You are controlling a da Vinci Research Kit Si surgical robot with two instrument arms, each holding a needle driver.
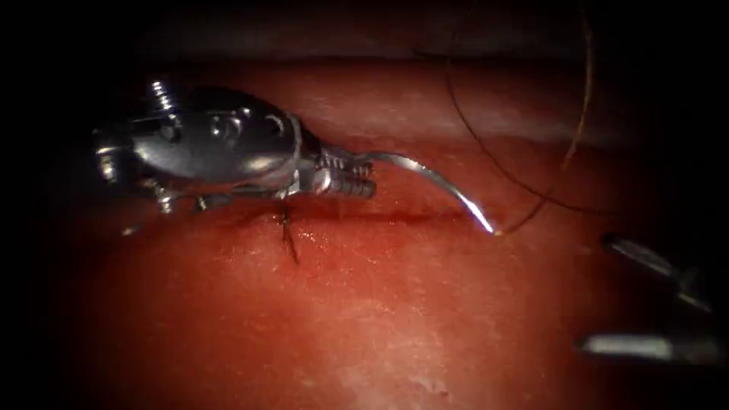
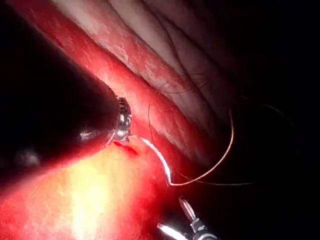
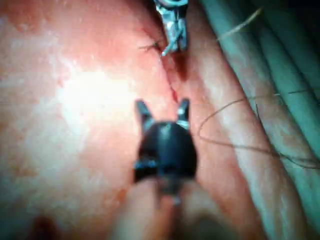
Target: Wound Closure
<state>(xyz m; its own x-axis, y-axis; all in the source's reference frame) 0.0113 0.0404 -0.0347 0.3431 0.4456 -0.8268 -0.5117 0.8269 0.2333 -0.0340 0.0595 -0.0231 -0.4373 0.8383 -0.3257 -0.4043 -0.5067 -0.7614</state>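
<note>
Needle held clear of the tissue, right tool empty

Left tool (image 1: pixel 351 176) is clamped on the needle (image 1: pixel 440 186) at one end of its curve; the other end, where the thread (image 1: pixel 531 199) joins, hangs just over the cut (image 1: pixel 380 219), not in the tissue (image 1: pixel 364 319). One stitch (image 1: pixel 288 239) sits left. Right tool (image 3: pixel 162 111) gapes wide, holding nothing. Judged: between bites; next calls for a regrip.

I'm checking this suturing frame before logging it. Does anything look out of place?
Nothing stands out. The left gripper holds the needle near one end, clear of the tissue; the right gripper is open, holding nothing.
</note>
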